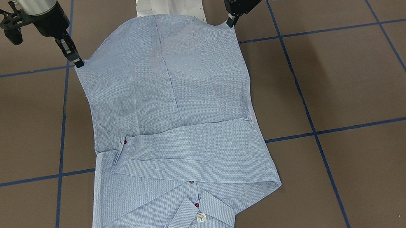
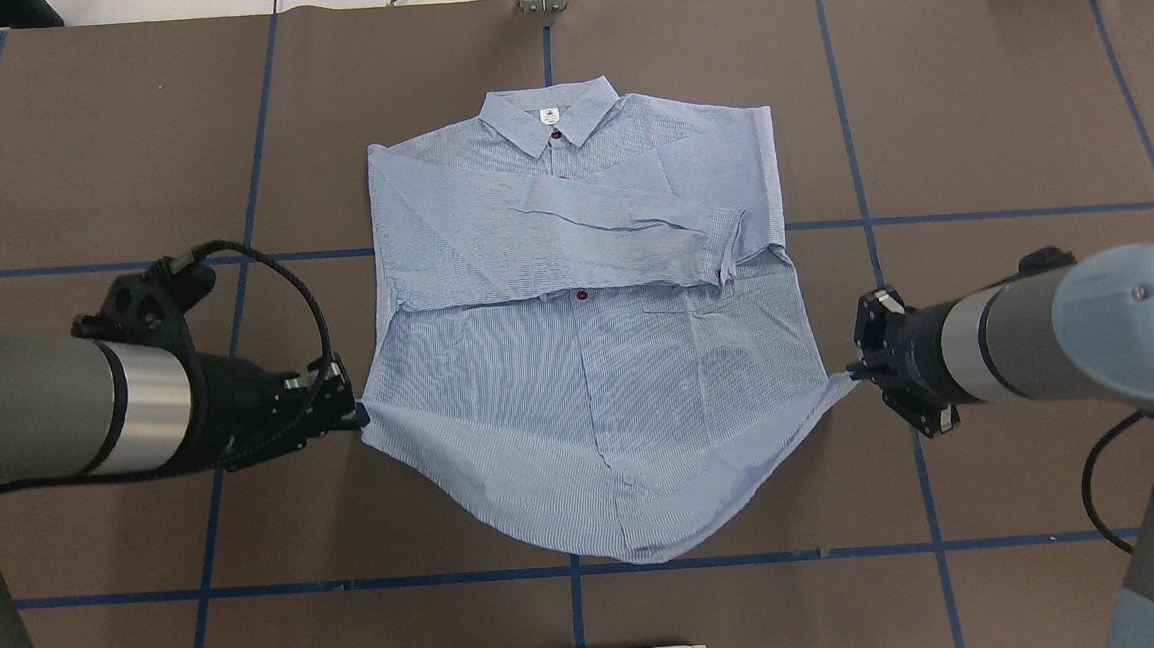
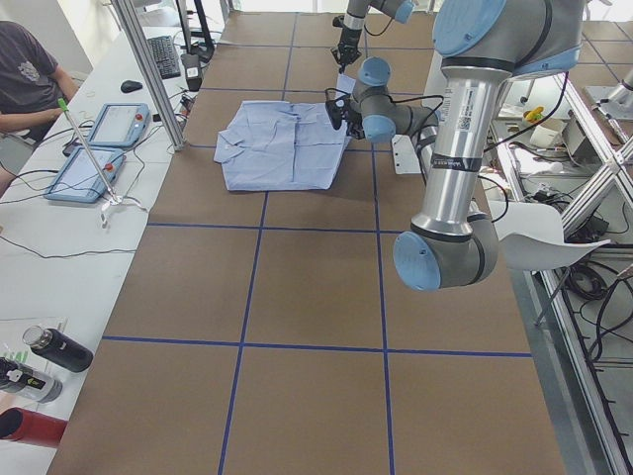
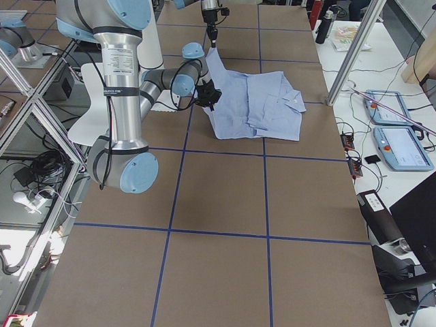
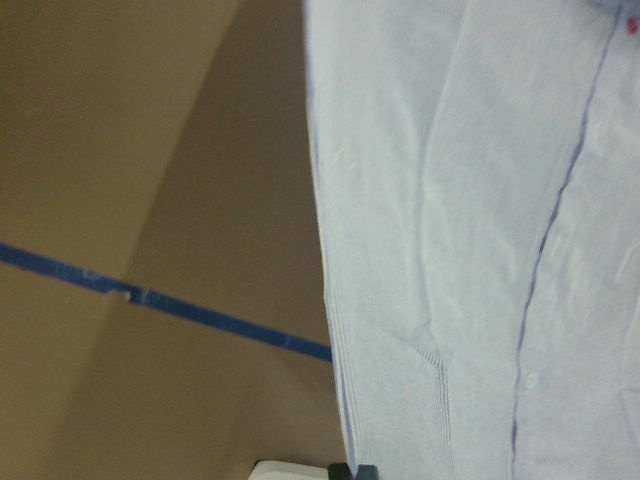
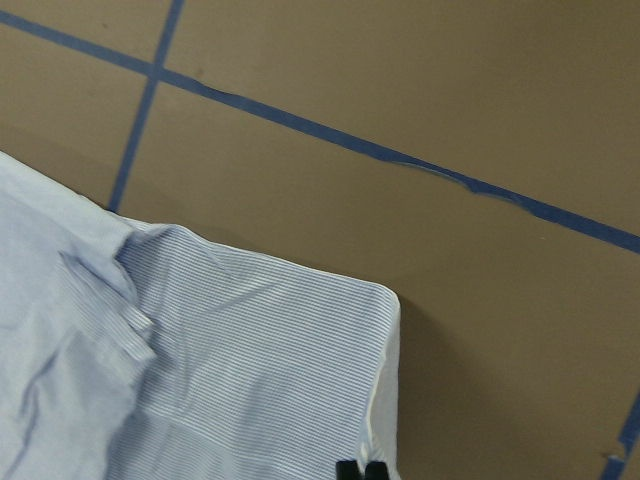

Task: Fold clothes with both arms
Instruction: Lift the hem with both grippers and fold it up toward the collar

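L arm [image 2: 62,416], a silver tube w/ pale blue joint cap, comes in from the table's left side, w/ a black cable [image 2: 304,291] looping over the wrist. L gripper [image 2: 360,414]: black fingers pressed together, clamped on the shirt's [image 2: 581,384] lower hem corner on that side. The wrist view shows no gap btwn the tips, just the cloth edge.

Shirt lies mid-table, front up, collar [image 2: 550,120] at the far end, away from the robot. It's thin woven cloth, light blue w/ fine white stripes and soft creases. A sleeve is folded flat across the chest, its cuff [image 2: 728,255] ending near the opposite side seam. Small red buttons [image 2: 581,295] run down the front. The lower half is raised off the table at the 2 pinched corners and pulled fairly flat btwn them. The curved hem hangs lower in the middle.

R gripper [image 2: 853,375]: tips closed tight on the other hem corner, cloth drawn out to a point there. R arm [image 2: 1019,337] is the same silver tube w/ blue cap.

Table [image 2: 1003,87]: flat matte brown sheet w/ blue tape lines [image 2: 33,271] in a grid.
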`<state>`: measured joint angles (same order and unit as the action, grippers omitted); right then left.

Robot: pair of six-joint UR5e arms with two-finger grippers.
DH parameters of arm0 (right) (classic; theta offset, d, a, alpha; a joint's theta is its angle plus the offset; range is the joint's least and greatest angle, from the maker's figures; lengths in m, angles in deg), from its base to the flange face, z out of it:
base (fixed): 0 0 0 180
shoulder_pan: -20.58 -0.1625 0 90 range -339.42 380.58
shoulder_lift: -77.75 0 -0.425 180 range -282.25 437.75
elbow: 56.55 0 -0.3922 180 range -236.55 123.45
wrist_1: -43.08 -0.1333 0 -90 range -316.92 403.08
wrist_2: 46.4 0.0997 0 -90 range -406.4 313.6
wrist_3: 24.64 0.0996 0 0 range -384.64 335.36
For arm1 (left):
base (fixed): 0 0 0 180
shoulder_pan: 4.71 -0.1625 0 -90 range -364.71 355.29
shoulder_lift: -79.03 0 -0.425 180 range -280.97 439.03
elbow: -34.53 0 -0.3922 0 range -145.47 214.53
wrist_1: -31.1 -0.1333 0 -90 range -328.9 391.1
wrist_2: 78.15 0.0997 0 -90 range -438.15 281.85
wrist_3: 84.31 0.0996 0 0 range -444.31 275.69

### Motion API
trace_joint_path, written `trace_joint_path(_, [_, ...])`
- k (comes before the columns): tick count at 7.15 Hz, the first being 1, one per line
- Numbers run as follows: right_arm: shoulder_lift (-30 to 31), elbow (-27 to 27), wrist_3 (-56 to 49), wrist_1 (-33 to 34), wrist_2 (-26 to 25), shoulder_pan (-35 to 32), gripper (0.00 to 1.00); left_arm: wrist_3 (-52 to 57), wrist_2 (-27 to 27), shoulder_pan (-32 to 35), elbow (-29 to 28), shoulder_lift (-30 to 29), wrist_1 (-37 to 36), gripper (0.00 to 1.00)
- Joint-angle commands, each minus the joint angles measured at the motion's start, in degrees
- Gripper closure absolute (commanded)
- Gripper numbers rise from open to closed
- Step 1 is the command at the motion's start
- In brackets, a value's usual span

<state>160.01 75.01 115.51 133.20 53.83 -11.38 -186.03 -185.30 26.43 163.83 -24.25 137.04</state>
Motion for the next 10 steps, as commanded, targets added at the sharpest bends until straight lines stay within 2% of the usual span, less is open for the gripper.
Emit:
trace_joint_path(1, [-8.8, -4.2, 0.1, 6.7, 0.9, -9.6, 1.00, 0.6, -5.1, 10.3, -4.3, -2.7, 0.2, 1.00])
trace_joint_path(3, [-14.4, -12.9, 1.1, 6.5, -0.6, -15.1, 1.00, 0.5, -5.8, 14.7, -8.3, -5.0, 0.8, 1.00])
trace_joint_path(5, [-16.6, -17.5, 2.1, 5.9, -4.5, -15.9, 1.00, 0.4, -5.8, 16.8, -11.7, -7.5, 0.8, 1.00])
trace_joint_path(6, [-19.8, -22.4, 2.2, 5.8, -5.8, -15.9, 1.00, 0.5, -5.5, 17.1, -16.6, -10.5, 1.0, 1.00])
trace_joint_path(7, [-23.7, -30.1, 2.7, 1.2, -6.4, -15.9, 1.00, 0.5, -5.5, 18.2, -24.8, -15.1, 5.0, 1.00])
trace_joint_path(9, [-24.0, -38.4, 2.1, -7.0, -6.4, -16.0, 1.00, 2.0, -5.2, 19.6, -40.8, -17.8, 19.0, 1.00])
trace_joint_path(10, [-24.4, -41.4, 2.1, -10.3, -6.4, -16.0, 1.00, 2.7, -5.0, 19.7, -45.9, -19.8, 22.1, 1.00])
